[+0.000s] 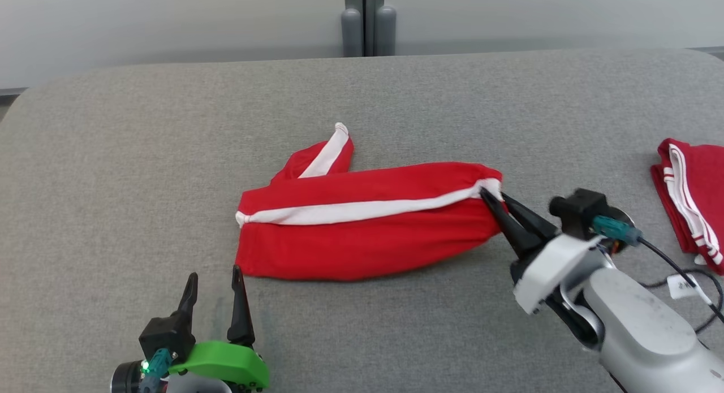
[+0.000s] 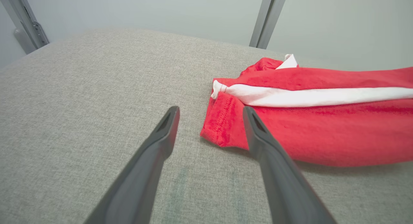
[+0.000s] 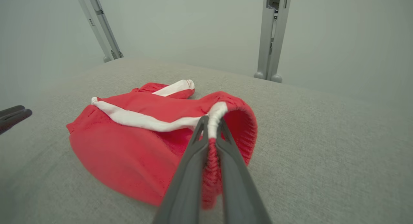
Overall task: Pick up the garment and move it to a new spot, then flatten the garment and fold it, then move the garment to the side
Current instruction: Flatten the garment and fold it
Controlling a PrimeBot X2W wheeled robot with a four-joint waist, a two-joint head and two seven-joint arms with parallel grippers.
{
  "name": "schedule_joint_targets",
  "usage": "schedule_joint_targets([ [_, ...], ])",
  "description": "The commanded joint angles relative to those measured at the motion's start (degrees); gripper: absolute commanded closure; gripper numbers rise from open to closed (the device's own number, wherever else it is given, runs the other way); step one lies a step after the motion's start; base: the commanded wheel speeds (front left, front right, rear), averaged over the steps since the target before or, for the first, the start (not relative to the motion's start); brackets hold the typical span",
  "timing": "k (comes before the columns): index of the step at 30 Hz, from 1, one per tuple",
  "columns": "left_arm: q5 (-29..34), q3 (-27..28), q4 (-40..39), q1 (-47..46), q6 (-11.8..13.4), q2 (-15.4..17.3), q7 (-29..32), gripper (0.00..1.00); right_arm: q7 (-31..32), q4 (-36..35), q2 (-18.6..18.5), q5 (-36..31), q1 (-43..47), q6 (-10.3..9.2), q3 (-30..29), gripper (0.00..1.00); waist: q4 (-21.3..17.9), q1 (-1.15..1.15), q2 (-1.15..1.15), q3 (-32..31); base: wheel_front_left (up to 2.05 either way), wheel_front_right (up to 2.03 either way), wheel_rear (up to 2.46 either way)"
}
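While the right hand [image 1: 493, 196] pinches the garment [image 1: 362, 240] by one end, flattening likely needs the wide-open, empty left hand [image 1: 215, 273] on its near corner.

Nothing here can be read: no word, brand, number or sign. The nearest thing to a label is a small white tag [image 1: 681, 285] at the right of the head view, attached to a thin black cable [image 1: 665, 258]. It carries a few dark marks, too small and blurred to make out. The red garment [image 1: 367, 251] shows a plain white stripe without lettering.
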Motion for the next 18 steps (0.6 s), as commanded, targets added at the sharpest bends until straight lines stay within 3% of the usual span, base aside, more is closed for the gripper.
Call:
schedule_joint_targets([
  [1, 0.7, 0.6, 0.1, -0.1, -0.2, 0.2, 0.0, 0.00, -0.1, 0.6, -0.6, -0.4, 2.7, -0.09, -2.2, 0.54, -1.9, 0.00, 0.00, 0.1, 0.00, 0.00, 0.00],
  [2, 0.7, 0.8, 0.2, -0.3, -0.3, 0.2, 0.0, 0.00, -0.1, 1.1, -0.7, -0.9, 4.2, -0.09, -3.2, 0.47, -2.4, 0.00, 0.00, 0.1, 0.00, 0.00, 0.00],
  [3, 0.9, 1.0, 0.2, -0.5, -0.5, 0.2, 0.0, 0.00, -0.1, 1.4, -1.1, -2.0, 5.6, -0.09, -4.5, 0.00, -2.8, 0.00, 0.00, 0.1, 0.00, 0.00, 0.00],
  [10, 1.4, 1.2, 0.5, -1.1, -0.2, 0.2, 0.0, 0.00, -0.1, 2.5, 1.4, -10.7, 10.7, -0.09, -15.2, 0.00, -5.1, 0.00, 0.00, -0.3, 0.00, 0.00, 0.00],
  [18, 3.5, 1.6, 0.9, -0.7, -0.5, 0.2, 0.0, 0.00, -0.1, -4.3, 9.4, -24.2, 15.5, -0.09, -30.6, 0.00, -5.4, 0.00, 0.00, -1.5, 0.00, 0.00, 0.00],
])
